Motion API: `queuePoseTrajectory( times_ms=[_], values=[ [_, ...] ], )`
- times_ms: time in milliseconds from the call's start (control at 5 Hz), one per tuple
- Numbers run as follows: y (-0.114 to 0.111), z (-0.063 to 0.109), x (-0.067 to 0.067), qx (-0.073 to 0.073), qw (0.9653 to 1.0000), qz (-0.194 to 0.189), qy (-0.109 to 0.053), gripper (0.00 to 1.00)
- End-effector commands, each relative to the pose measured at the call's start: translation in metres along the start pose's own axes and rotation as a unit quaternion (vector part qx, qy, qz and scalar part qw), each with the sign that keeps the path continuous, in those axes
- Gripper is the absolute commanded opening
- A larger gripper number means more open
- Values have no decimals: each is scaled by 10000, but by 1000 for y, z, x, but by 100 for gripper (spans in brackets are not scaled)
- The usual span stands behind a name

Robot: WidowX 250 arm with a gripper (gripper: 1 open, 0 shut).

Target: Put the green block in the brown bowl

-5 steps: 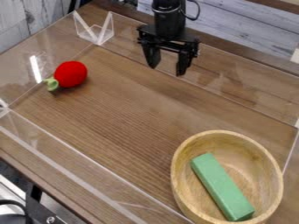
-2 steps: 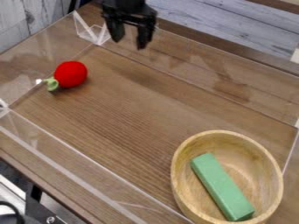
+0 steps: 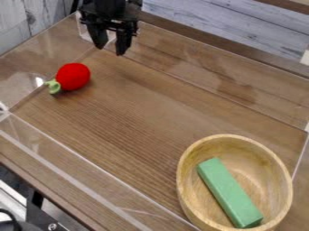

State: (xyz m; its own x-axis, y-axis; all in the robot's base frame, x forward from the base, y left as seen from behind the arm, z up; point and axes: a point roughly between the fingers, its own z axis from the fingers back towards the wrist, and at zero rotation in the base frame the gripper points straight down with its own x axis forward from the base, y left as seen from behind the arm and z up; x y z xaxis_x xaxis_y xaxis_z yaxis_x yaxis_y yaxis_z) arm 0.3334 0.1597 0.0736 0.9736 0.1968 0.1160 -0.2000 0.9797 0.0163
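The green block (image 3: 229, 191) lies flat inside the brown bowl (image 3: 190, 159), slanting from the middle toward the front right rim. The bowl stands at the table's front right corner. My gripper (image 3: 108, 42) hangs far from it at the back left, pointing straight down just above the wood. Its two dark fingers (image 3: 94, 37) stand apart and nothing is between them.
A round red fruit (image 3: 74, 77) with a green stem lies at the left, in front of and left of the gripper. A low clear plastic wall (image 3: 72, 185) runs around the wooden table top (image 3: 157, 108). A white plank wall stands behind.
The gripper has travelled left along the back of the table, from the centre back to the back left. Its fingers stand a little closer together. Block, bowl and fruit have not moved.
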Motion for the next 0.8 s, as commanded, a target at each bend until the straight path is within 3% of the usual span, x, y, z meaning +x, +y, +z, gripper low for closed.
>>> queuePoseTrajectory(
  times_ms=[0,200,600],
  values=[
    [6,18,2,172,9993,-26,-341,0],
    [4,13,1,179,9993,-21,-328,100],
    [6,11,5,110,9987,-376,-310,100]
  ],
)
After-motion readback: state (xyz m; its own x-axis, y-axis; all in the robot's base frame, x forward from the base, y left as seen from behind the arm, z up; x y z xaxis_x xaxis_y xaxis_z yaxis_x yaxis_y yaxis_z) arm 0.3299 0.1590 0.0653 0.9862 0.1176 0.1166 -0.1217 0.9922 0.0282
